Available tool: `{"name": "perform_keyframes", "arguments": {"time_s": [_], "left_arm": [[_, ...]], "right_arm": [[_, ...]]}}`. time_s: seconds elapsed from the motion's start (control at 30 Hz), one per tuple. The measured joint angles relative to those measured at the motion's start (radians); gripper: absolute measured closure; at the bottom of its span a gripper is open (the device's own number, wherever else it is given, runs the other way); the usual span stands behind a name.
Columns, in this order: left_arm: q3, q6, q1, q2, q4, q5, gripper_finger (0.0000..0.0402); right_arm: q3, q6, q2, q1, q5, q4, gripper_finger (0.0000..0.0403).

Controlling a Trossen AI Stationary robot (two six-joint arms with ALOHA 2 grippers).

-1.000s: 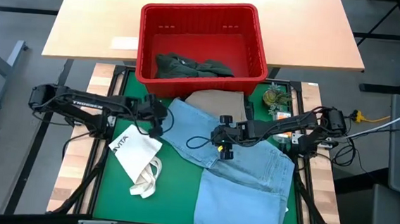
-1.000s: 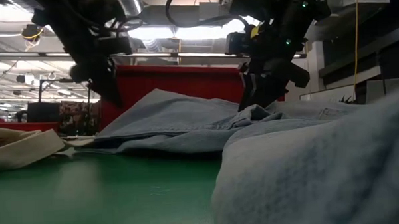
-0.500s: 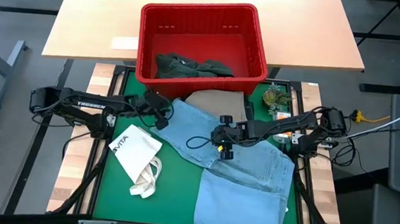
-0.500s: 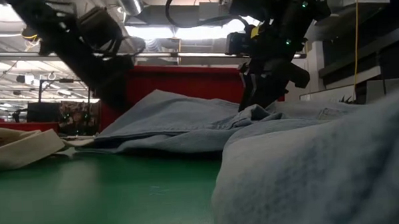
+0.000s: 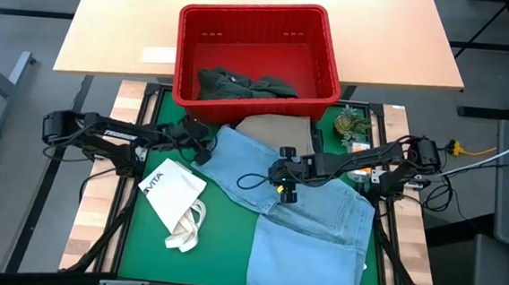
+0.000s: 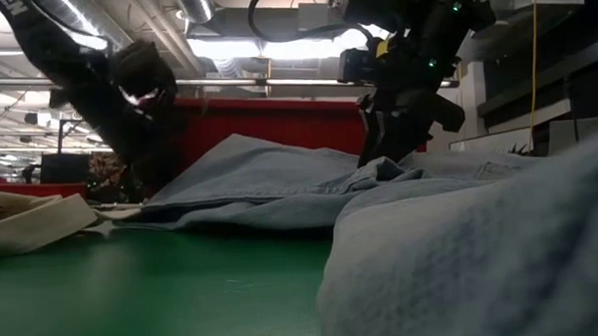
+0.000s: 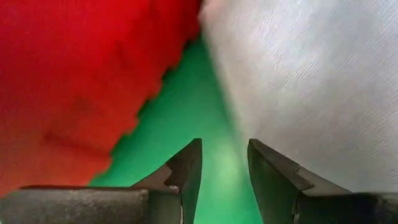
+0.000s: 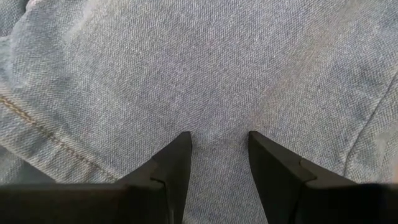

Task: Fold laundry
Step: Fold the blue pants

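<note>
Left hand [image 5: 202,144] sits low at the corner of the light blue piece [image 5: 303,220] nearest the red basket [image 5: 257,53], fingers spread with only green counter [image 7: 214,180] between them. Nothing pinched.

Right hand [image 5: 284,182] is pressed down on the middle of that same piece, on the side away from the basket; fingers parted, denim flat under the tips (whether it truly grips the cloth, you cannot tell).

Risks from here:
- Left hand closes on mat instead of cloth: the hem lies just beside its fingers, not between them.
- Left hand nudges the basket wall, which is close by.
- Right hand lifts one layer only, dragging the piece into a heap.
- White tote bag [image 5: 175,200] lies near that corner and could get swept along.

The piece: pale denim, heavy weave, stitched seam showing, spread rumpled across the counter from the basket outward. Beige piece [image 5: 277,126] pokes out under it at the basket; dark green-grey piece [image 5: 241,84] is inside the basket.
</note>
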Motion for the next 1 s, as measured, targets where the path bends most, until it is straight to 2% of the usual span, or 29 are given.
{"name": "perform_keyframes", "arguments": {"time_s": [0.23,0.53,0.63,0.83,1.0], "left_arm": [[0.116,-0.063,-0.002,-0.094,-0.061,0.169,0.0278],[0.155,-0.130,-0.025,-0.128,-0.008,0.257,0.0278],[0.155,-0.131,-0.038,-0.127,-0.027,0.216,0.0278],[0.155,-0.055,-0.019,-0.131,-0.198,-0.037,0.0278],[0.155,-0.057,0.008,-0.118,-0.361,-0.043,0.0278]], "right_arm": [[0.000,0.000,0.000,0.000,-0.002,-0.002,0.0242],[0.000,0.000,0.001,0.001,-0.002,-0.004,0.0242],[0.000,0.000,0.001,0.001,-0.002,-0.004,0.0242],[0.000,0.000,0.001,0.001,-0.002,-0.004,0.0242],[0.000,0.000,0.001,0.001,-0.001,-0.003,0.0242]]}}
